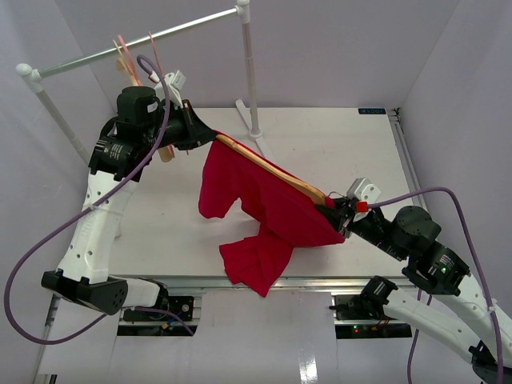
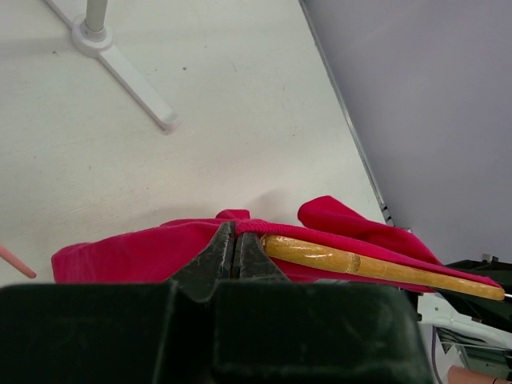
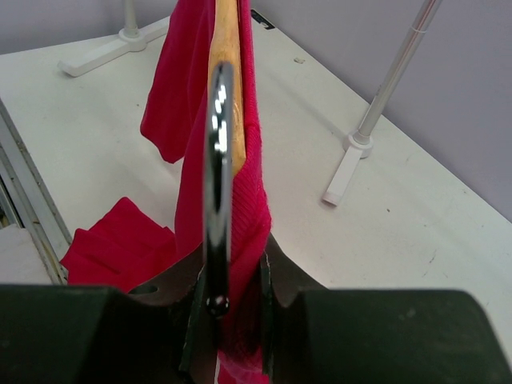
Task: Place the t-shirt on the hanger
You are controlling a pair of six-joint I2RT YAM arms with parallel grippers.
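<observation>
Right tool [image 3: 232, 272] sat closest, clamped on the t-shirt [image 3: 244, 200], with the silver hook [image 3: 218, 184] of the hanger [image 3: 226, 72] outside its fingers. Red cloth draped below the hanger's wooden arm, and its lowest folds lay on the worktop [image 1: 320, 136] under the hanger. Left tool [image 2: 234, 240], fingers together, met the hanger's other end amid the cloth.

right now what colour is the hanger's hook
The hook is shiny silver, best seen in the right wrist view.
</observation>
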